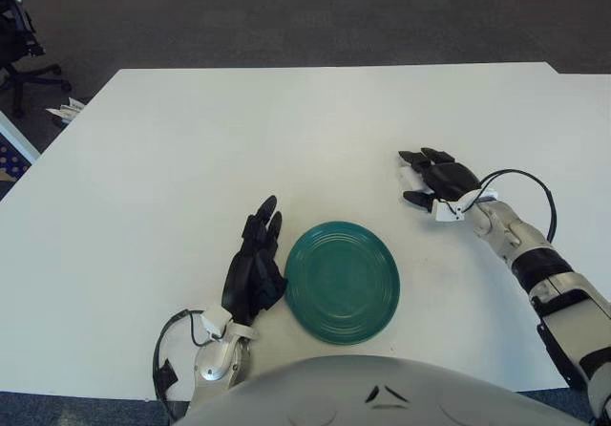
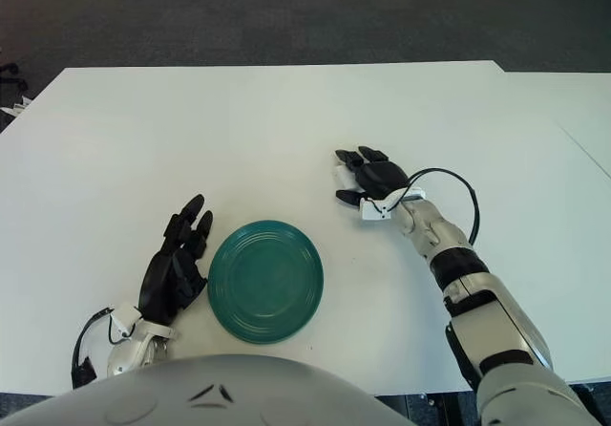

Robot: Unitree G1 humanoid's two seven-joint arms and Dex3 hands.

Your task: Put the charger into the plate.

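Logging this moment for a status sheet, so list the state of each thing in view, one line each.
plate: flat on the table, nothing in it.
charger: white, mostly hidden under the right hand, not in the plate.
right hand: fingers curled around the charger; whether it is gripped or lifted, cannot tell.
left hand: beside the plate's left edge, fingers extended, holding nothing.
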